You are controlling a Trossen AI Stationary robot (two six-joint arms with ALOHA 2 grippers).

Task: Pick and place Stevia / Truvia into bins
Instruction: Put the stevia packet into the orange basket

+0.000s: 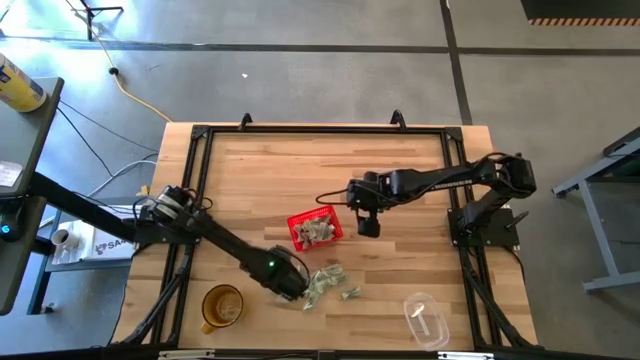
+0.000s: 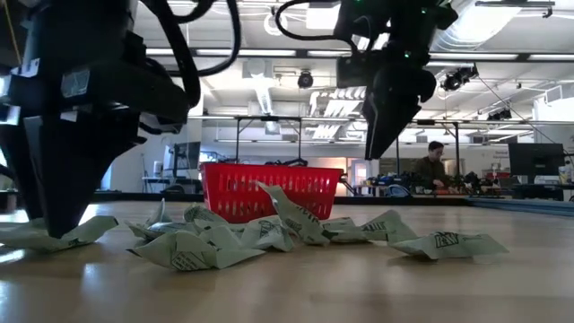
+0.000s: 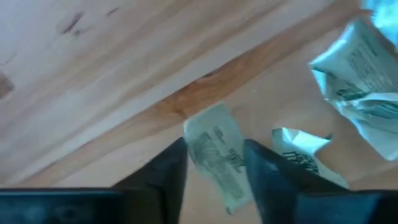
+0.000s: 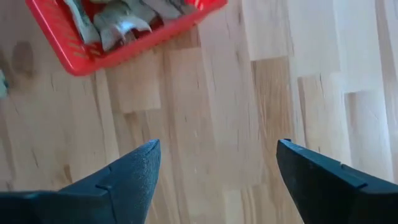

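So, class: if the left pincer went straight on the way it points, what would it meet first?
Probably the sweetener packet lying between the left pincer's open fingers, then the wooden tabletop beneath; depth is unclear.

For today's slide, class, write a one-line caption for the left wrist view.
Left gripper straddles one sweetener packet on the wooden table, more packets nearby.

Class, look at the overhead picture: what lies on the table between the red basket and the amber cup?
In the high view, between the red basket and the amber cup sits the left gripper, lowered at the loose sweetener packets.
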